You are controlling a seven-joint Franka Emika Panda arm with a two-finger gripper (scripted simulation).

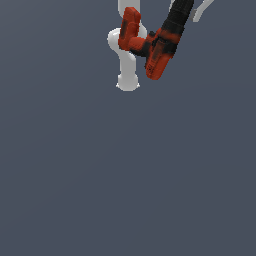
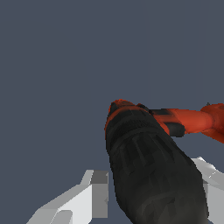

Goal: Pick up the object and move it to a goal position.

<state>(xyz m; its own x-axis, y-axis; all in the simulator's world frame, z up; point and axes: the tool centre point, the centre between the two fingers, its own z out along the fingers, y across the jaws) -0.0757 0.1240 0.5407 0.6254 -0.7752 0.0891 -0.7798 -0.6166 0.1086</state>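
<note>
One drill [image 1: 152, 47] occupies the upper part of the exterior view, raised clear of the grey bench [image 1: 125, 175] and hanging in front of the white arm [image 1: 127, 60]. Its black chuck end points up toward the exterior view's right and runs out of frame at the top edge; the red-orange body slants down from it, and the handle branches off toward the exterior view's left, ending in a red foot just beside the arm's white column. Only a pale finger of the pincer is visible in this view, the rest being cut off by the top edge. Wrist view: the black chuck fills the near foreground, with the red-orange body beyond it and the handle extending away to one side. Two white fingers [image 2: 94, 192] of the pincer [image 2: 151, 192] flank the chuck, one on each side, with a visible gap between the left one and the black barrel. Only plain grey bench surface lies behind the drill.
</note>
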